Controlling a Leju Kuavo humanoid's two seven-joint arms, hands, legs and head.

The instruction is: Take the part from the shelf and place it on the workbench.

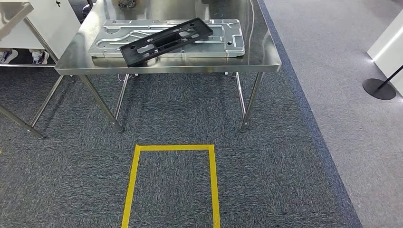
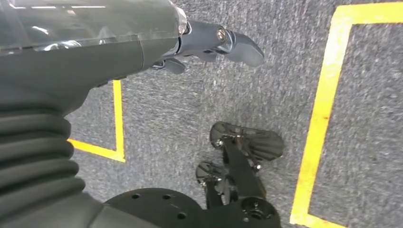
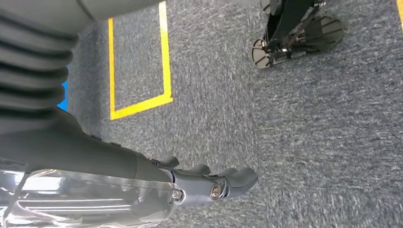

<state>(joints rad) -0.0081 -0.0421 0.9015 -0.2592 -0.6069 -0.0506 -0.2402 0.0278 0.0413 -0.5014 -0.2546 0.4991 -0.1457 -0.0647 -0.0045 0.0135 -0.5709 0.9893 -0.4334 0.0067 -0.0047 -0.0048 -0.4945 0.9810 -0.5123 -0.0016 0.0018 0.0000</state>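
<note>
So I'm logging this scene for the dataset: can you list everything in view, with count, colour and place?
black part: one, black, lying slantwise on the silver plate.
silver plate: one, silver, flat on the workbench.
workbench: one, steel, ahead of the robot.
yellow tape outline: one seen from the head, yellow, on the grey carpet before the workbench.
white table: one, white, far left.
stanchion base: one, black, far right.
left hand: one, dark grey, hanging over the carpet, holding nothing.
right hand: one, dark grey, hanging over the carpet, holding nothing.

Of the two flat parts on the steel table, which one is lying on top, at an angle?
The black slotted part. It lies skewed across the larger silver plate, which sits flat and square on the workbench.
</note>
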